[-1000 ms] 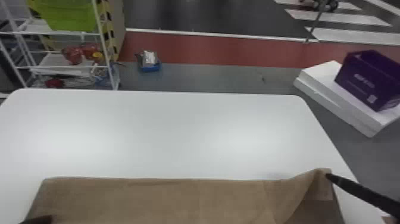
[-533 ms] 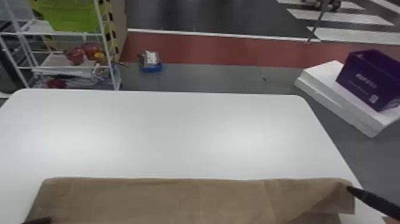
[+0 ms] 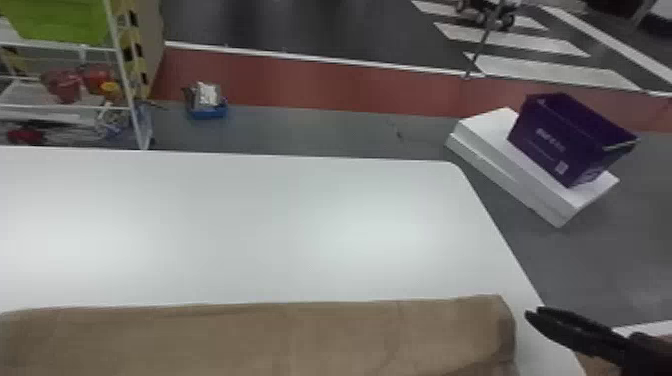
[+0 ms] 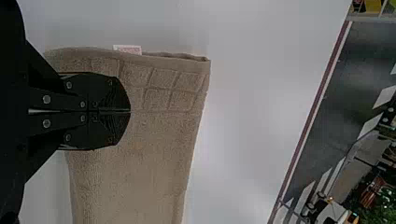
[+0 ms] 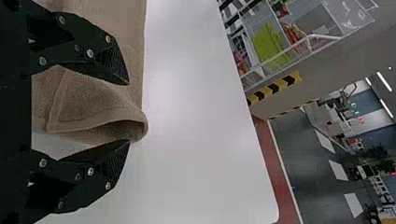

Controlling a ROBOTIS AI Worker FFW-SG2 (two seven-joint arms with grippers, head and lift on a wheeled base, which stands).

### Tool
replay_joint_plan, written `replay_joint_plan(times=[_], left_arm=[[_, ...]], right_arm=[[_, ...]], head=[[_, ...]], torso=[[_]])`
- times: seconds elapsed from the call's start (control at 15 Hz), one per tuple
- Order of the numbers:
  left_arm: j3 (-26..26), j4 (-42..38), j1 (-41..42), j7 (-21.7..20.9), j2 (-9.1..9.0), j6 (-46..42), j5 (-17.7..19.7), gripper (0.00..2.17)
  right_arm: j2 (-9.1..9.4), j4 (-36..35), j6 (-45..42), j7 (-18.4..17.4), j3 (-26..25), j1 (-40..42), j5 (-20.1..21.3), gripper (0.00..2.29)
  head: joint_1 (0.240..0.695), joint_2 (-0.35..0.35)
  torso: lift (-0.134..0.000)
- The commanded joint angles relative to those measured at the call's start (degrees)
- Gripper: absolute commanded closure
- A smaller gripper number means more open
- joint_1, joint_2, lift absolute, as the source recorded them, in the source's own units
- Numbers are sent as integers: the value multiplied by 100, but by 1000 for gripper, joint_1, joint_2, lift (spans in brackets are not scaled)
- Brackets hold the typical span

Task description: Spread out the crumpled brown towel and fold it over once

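Head view: brown towel (image 3: 280, 340) laid out on white table (image 3: 280, 230), right gripper (image 3: 533, 314) just beside its end. Left wrist view: left gripper (image 4: 130, 111) pressed together over towel; spreading, folding look mostly done. Right wrist view: fingers spread, curled corner (image 5: 133, 115) probably needs flattening.

- Pretty sure I was remoted into some kind of lab or workshop hall, going by my cams.
- Floor was the giveaway: dark lane (image 3: 310, 27), red strip (image 3: 310, 92) and white stripes (image 3: 547, 70) like a mini crosswalk.
- I also had a white metal rack (image 3: 120, 57) with a green bin (image 3: 60, 22), next to yellow-and-black hazard tape (image 3: 134, 37).
- Purple box (image 3: 545, 145) sat on white slabs (image 3: 490, 160) on the grey floor (image 3: 320, 132).
- My right wrist cam caught strip lights (image 5: 384, 81) overhead.
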Motion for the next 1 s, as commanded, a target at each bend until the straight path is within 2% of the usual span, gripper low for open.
replay_joint_plan(times=[0.0,0.13,0.27,0.33,0.53,0.67,0.93], left_arm=[[208,-196,26,-42,-23,272,217,1889],[278,-240,26,-51,-31,395,296,1889],[269,-161,9,-69,-23,395,296,1889],[243,-91,-35,-77,-23,378,296,1889],[216,-65,-44,-86,-14,378,296,1889],[225,-29,-44,-113,4,378,288,1889],[251,6,-53,-148,13,360,288,1889]], right_arm=[[10,3,-4,-75,14,-56,48,60],[19,-138,136,-57,-30,58,-101,154],[27,-164,66,-48,32,173,-40,248],[27,-120,-22,-48,111,199,83,319],[45,-76,-637,-75,304,313,312,319],[54,-76,-725,-128,410,313,417,340],[36,-15,-971,-163,867,305,901,407]], head=[[695,-260],[695,-267],[695,-260],[695,-257],[695,-255],[695,-253],[695,-230]], torso=[[-123],[-123],[-123],[-123],[-123],[-123],[-123]])
